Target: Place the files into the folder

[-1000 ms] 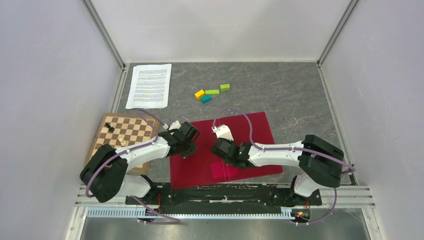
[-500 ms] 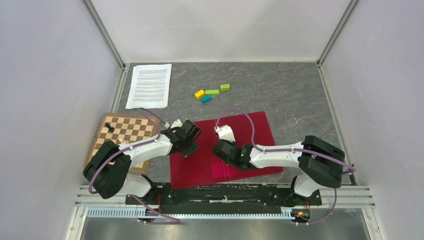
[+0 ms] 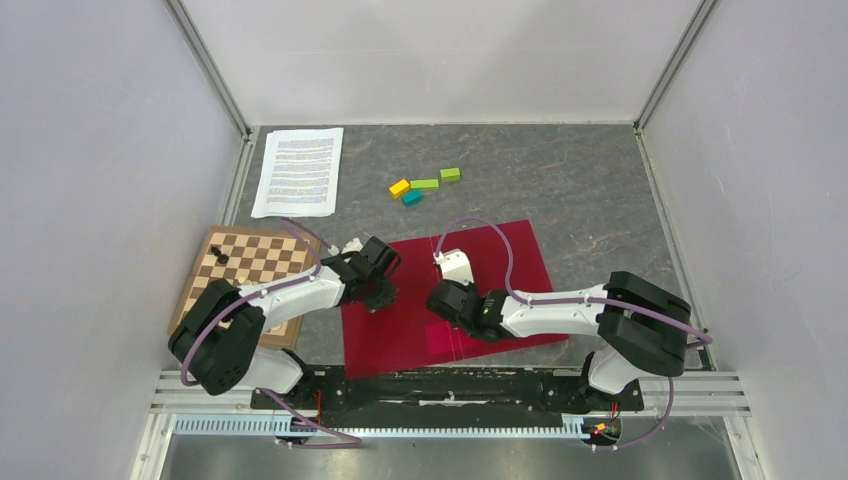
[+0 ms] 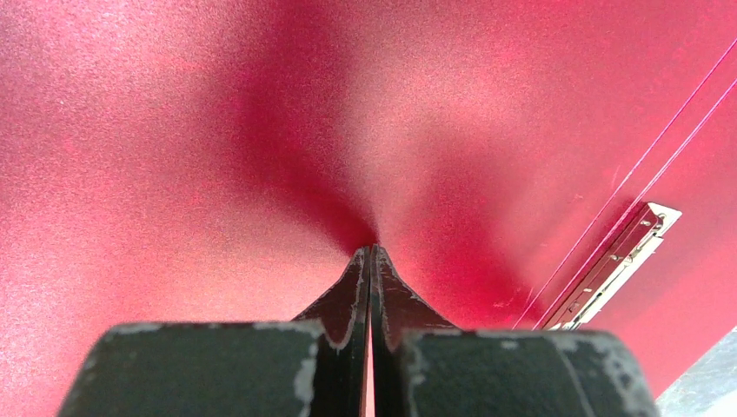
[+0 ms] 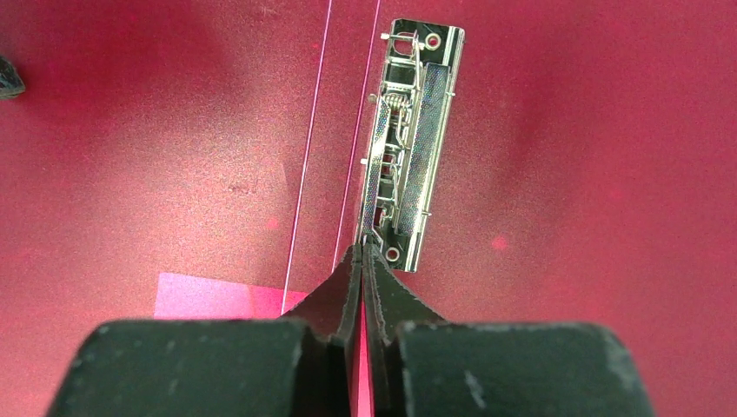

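On a grey marbled table [image 3: 600,190] between pale walls [image 3: 90,150], the open red folder [image 3: 520,255] lies flat under both closed pairs of jaws: the left gripper [image 4: 371,252] tips on its bare panel, the right gripper [image 5: 361,248] tips at the near end of its metal clip [image 5: 417,130]. The files [image 3: 298,170] lie far beyond the left jaws. Since a second ago the arms have barely shifted.

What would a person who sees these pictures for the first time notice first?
The open crimson folder lies on the table near the arms, and both shut grippers point down at its inner side: the left gripper at bare red surface, the right gripper at the end of the metal clip. The files lie apart, in the far left corner, beyond the chessboard.
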